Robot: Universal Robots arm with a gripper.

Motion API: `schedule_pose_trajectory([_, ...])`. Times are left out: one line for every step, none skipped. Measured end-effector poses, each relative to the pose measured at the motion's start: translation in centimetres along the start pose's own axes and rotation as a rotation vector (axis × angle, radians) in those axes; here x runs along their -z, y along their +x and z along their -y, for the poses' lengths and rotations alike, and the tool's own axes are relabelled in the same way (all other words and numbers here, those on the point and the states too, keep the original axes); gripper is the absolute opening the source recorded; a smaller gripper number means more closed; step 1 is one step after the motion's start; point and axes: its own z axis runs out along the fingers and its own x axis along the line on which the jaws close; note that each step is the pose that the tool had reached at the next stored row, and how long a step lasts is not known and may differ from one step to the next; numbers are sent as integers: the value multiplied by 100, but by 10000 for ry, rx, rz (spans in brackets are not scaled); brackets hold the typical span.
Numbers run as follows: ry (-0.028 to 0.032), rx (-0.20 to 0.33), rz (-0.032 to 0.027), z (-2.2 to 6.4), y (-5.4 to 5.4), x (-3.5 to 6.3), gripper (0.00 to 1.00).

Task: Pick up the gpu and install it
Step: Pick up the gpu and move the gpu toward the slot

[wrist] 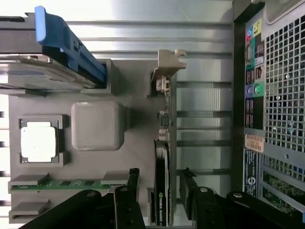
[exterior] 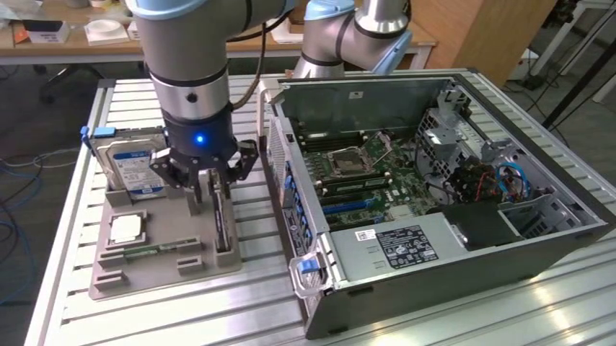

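Lab room, desks and cables behind. Slatted metal worktop [exterior: 192,317] carries a grey parts tray [exterior: 144,277] and, on the exterior view's right, an open computer case [exterior: 433,216] with its motherboard [exterior: 371,176] exposed.

Tray holds a hard drive [exterior: 130,166] standing at the far end, a CPU [exterior: 125,229] and a memory stick [exterior: 154,250] nearer the camera. The gpu [exterior: 223,223] stands on edge in a slot along the tray side nearest the case, not yet lifted.

Tool [exterior: 213,198] hangs straight above the gpu, jaws apart. In the wrist view the tool [wrist: 160,172] straddles the card: one of the fingers [wrist: 135,179] sits on the tray side, the other on the case side. A gap shows on each side, so nothing is clamped. Whether the tips are level with the card's upper edge or just above it, cannot tell.

Key relation: the gpu [wrist: 164,119] lies directly below and between the fingers. Its long axis runs across the closing direction, so the jaws face its two flat faces. That axis runs along the tray, roughly parallel to the case's rear panel. The silver bracket end points toward the hard-drive end. The black-faced end points toward the memory-stick end, and the fingers flank that black part.
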Motion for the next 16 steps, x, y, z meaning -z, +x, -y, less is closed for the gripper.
schedule_pose_trajectory([0, 1, 1, 1, -14, -19, 47])
schedule_pose_trajectory([1, 1, -1, 2, -27, -37, 47])
schedule_pose_trajectory([0, 0, -1, 6, -41, -56, 47])
schedule_pose_trajectory([1, 0, -4, 14, -52, -74, 47])
schedule_pose_trajectory([2, -2, -14, 29, -57, -89, 47])
schedule_pose_trajectory([3, -2, -20, 60, -58, -103, 47])
schedule_pose_trajectory([2, -2, -23, 87, -59, -120, 47])
schedule_pose_trajectory([1, -2, -25, 103, -59, -136, 47])
schedule_pose_trajectory([1, -2, -30, 121, -60, -152, 47])
schedule_pose_trajectory([-1, -1, -32, 131, -61, -170, 47])
schedule_pose_trajectory([0, -1, -34, 134, -62, -188, 47])
schedule_pose_trajectory([0, -2, -36, 138, -61, -204, 47])
schedule_pose_trajectory([0, -3, -36, 139, -61, -217, 47])
schedule_pose_trajectory([-2, -3, -35, 139, -61, -230, 47])
schedule_pose_trajectory([-3, -3, -35, 140, -61, -242, 47])
schedule_pose_trajectory([-5, -3, -36, 141, -60, -254, 47])
